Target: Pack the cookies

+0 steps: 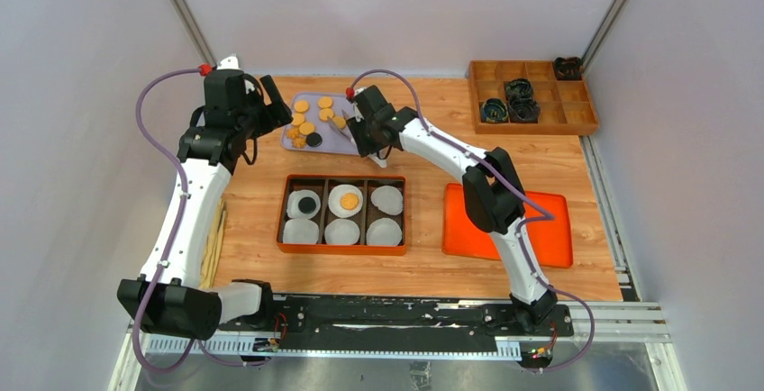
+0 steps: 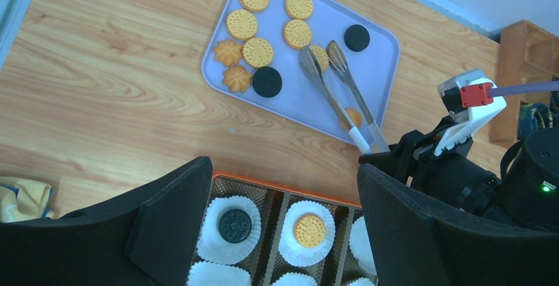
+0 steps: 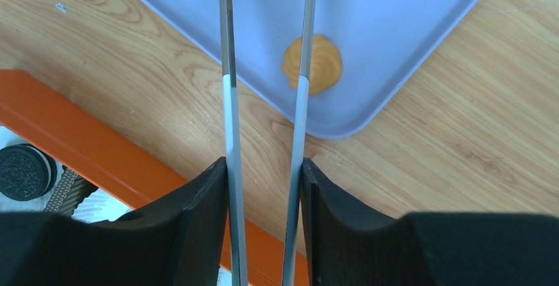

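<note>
Several golden cookies [image 1: 306,119] and two black ones [image 2: 267,82] lie on a lavender tray [image 1: 341,141]. An orange box [image 1: 342,249] holds six white paper liners; one holds a black cookie [image 1: 307,204], one a golden cookie [image 1: 349,201]. My right gripper [image 1: 368,130] is shut on the handles of metal tongs [image 2: 329,82], seen between its fingers in the right wrist view [image 3: 264,167]. The tong tips sit either side of a golden cookie [image 2: 321,55] on the tray. My left gripper [image 2: 283,167] is open and empty, high above the table, left of the tray [image 1: 270,107].
An orange lid [image 1: 545,229] lies right of the box. A wooden divided organizer [image 1: 577,125] with black items stands at the back right. A yellow cloth [image 1: 214,238] lies along the left table edge. Another golden cookie [image 3: 313,64] lies near the tray's near corner.
</note>
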Available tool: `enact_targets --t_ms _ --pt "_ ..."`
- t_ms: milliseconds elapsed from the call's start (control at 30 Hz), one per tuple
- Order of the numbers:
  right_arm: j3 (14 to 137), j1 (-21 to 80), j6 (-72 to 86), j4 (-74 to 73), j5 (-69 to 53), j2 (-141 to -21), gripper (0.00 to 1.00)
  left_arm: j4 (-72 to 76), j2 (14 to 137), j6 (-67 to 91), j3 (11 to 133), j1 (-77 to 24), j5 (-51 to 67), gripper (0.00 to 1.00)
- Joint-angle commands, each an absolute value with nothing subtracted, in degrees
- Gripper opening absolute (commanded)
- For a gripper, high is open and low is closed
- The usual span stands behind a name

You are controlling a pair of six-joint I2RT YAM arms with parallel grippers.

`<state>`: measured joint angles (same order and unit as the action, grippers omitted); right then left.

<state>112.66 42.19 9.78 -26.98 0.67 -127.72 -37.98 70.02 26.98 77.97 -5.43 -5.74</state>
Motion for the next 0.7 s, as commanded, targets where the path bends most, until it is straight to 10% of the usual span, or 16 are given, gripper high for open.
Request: enact_targets --t_ms 0,667 --pt "111.9 41.5 10.6 -28.2 3.4 -125.6 0.16 -37.2 69.8 26.1 77.1 -5.4 -6.2 0.87" --pt "81.7 44.4 9.3 -27.5 9.4 -85.3 0.06 -35.3 68.5 26.7 75.8 -5.4 -1.5 0.86"
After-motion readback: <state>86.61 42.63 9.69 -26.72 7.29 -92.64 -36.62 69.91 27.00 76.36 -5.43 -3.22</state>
